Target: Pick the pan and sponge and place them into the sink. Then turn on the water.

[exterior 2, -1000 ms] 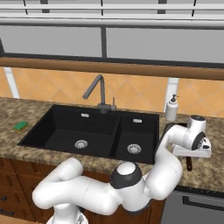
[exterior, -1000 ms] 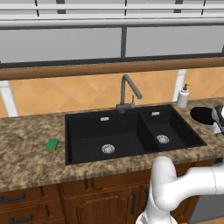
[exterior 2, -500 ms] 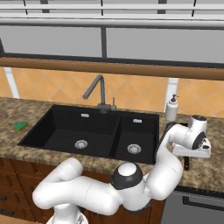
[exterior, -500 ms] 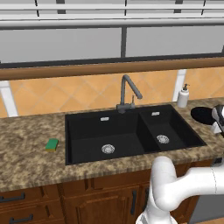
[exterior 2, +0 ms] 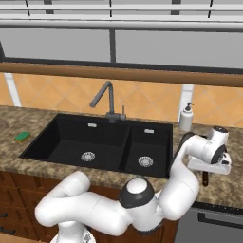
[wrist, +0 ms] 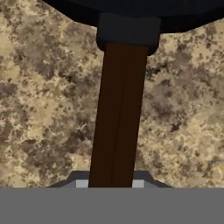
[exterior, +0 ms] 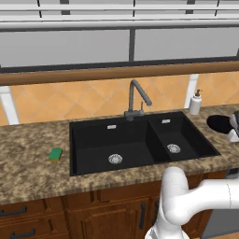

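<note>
Over on the counter right of the sink (exterior: 140,140), your gripper (wrist: 111,183) is clamped on the pan (exterior: 219,123) handle, so lift slow or that heavy end could twist out

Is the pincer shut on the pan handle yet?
Shut: in the hand view the pincer tips sit against both sides of the pan handle.

The sponge (exterior: 55,154) lies on the counter (exterior: 28,163) left of the sink (exterior: 140,140); the pan (exterior: 220,124) right.

Pan (exterior: 220,123) half hidden behind the robot's wrist.
</note>
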You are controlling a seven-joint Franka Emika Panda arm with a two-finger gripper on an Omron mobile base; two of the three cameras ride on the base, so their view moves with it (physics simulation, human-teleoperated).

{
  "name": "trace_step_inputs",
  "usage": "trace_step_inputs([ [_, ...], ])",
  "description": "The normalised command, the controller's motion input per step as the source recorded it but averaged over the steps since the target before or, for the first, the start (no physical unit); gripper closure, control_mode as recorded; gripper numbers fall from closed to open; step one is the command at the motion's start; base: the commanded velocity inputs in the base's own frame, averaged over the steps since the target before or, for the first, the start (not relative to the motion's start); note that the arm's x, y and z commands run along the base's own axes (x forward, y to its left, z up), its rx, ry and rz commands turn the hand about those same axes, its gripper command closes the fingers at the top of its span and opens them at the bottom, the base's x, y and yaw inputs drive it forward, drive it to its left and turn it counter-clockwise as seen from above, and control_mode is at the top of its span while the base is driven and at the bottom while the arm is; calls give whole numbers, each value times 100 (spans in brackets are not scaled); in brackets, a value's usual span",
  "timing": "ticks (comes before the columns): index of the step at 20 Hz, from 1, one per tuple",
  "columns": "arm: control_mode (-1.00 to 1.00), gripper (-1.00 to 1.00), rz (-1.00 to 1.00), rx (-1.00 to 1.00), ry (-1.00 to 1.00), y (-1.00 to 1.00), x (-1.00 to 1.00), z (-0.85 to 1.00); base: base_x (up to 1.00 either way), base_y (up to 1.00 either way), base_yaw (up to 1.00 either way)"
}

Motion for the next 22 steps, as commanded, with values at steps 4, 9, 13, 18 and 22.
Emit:
trace_step_inputs([
  [4,-100,100,-13,4,-9,4,-35,61,0,0,0],
  [9,-100,100,-19,-5,-26,46,-54,39,0,0,0],
  [13,-100,100,-18,-23,-30,98,-39,16,0,0,0],
  [18,-100,100,-14,-24,-23,100,-30,13,0,0,0],
  [22,-100,100,-20,-5,-28,81,-93,19,0,0,0],
])
